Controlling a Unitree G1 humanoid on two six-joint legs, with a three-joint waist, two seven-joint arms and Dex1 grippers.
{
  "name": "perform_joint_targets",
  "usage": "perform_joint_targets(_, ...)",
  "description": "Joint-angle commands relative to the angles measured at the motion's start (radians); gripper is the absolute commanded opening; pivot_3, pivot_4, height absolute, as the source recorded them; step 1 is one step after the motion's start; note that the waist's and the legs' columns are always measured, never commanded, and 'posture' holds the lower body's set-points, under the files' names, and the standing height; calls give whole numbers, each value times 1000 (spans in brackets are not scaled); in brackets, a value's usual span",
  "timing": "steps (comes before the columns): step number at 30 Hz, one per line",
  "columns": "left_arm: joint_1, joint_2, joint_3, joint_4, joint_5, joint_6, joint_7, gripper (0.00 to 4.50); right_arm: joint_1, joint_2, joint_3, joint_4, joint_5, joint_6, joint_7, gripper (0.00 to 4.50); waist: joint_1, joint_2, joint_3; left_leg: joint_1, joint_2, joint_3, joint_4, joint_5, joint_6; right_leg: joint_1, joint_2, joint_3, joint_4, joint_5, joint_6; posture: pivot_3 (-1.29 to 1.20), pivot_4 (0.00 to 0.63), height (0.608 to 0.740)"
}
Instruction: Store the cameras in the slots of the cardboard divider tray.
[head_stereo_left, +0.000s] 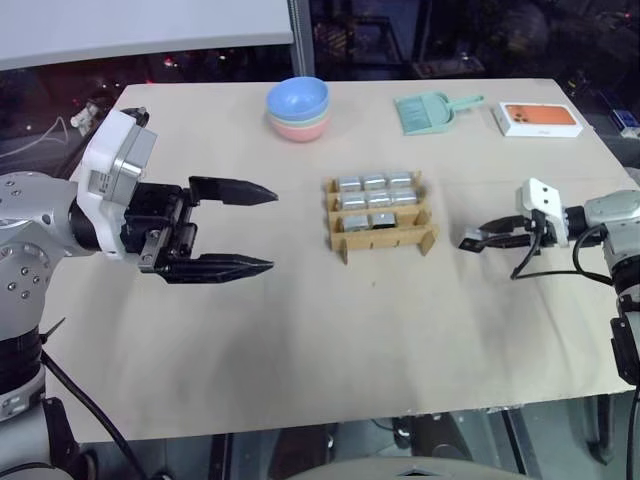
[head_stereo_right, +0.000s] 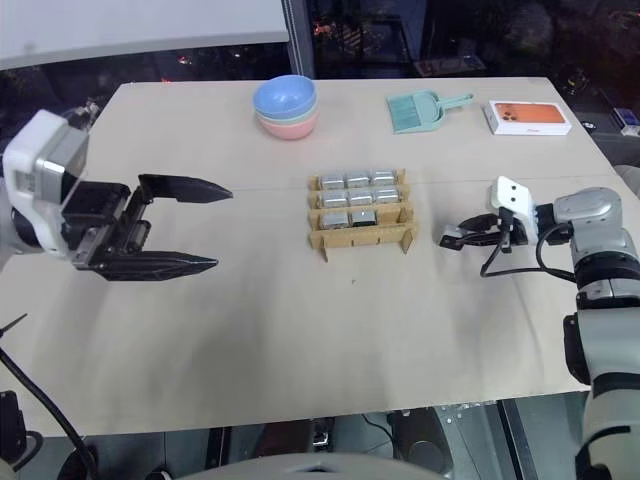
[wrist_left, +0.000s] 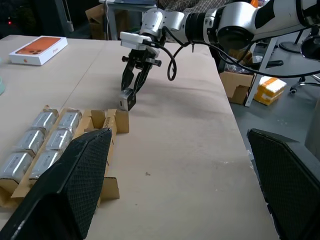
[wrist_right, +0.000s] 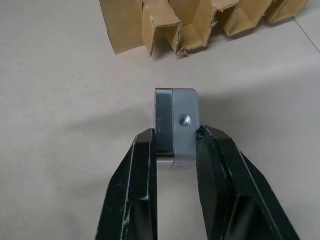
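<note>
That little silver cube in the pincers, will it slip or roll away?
Probably no rolling: the camera is boxy with flat sides. It looks smooth and metallic, so perhaps slippery, though the right gripper clamps two flat faces. Likely rigid.

You get even, fairly bright overhead light on the beige tabletop (head_stereo_left: 300, 340), while the room behind it falls into near darkness with small red and blue glints. Shadows are soft: a faint one lies under the brown corrugated cardboard divider tray (head_stereo_left: 382, 238), another beneath the small silver-grey cube camera (wrist_right: 176, 126) (slightly sheened, not blown out). In your left wrist view the near black ribbed fingers (wrist_left: 75, 190) look soft, out of focus.
</note>
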Motion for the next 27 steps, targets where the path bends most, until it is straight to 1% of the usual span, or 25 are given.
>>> perform_joint_targets(1, -5, 28, 20, 7, 1, -28, -3, 4500, -74, 31, -29, -105, 54, 38, 67, 544, -4, 1, 0, 0, 0, 0, 0, 0, 0, 0, 0, 0, 0, 0, 0, 0, 150, 740)
perform_joint_targets(4, -8, 32, 13, 20, 10, -40, -5, 4500, -108, 62, -16, -167, 63, 42, 78, 544, -14, 2, 1, 0, 0, -1, 0, 0, 0, 0, 0, 0, 1, 0, 0, 0, 150, 740)
perform_joint_targets(6, -9, 37, 9, 30, 16, -48, -10, 4500, -155, 101, -5, -201, 65, 51, 72, 544, -18, 3, 2, 0, 0, -1, 0, 0, 0, -1, 0, 0, 1, 0, 0, 0, 150, 740)
perform_joint_targets(10, -13, 44, 0, 37, 26, -60, -15, 4500, -232, 188, -3, -226, 80, 75, 43, 544, -22, 3, 2, -1, 1, -1, -1, 0, 0, -2, 0, 1, 1, 0, 0, 0, 150, 740)
perform_joint_targets(13, -14, 49, -1, 41, 33, -66, -14, 4500, -247, 219, 20, -219, 55, 61, 43, 544, -18, 3, 2, -2, 1, -1, -1, 0, 0, -2, 0, 0, 1, 0, 0, 0, 150, 740)
perform_joint_targets(19, 26, 60, 25, 29, 39, -71, -5, 4500, -236, 205, 86, -142, -33, -28, 32, 544, -12, 3, 2, -3, -1, 0, -1, 0, -1, -3, -2, -1, 0, 0, 0, 0, 150, 740)
perform_joint_targets(27, 36, 65, 32, 27, 32, -71, 2, 4500, -218, 193, 115, -82, -92, -84, 22, 544, -21, 3, 2, -3, -1, 0, -1, 1, -1, -3, -1, -1, 1, 0, 0, 0, 150, 740)
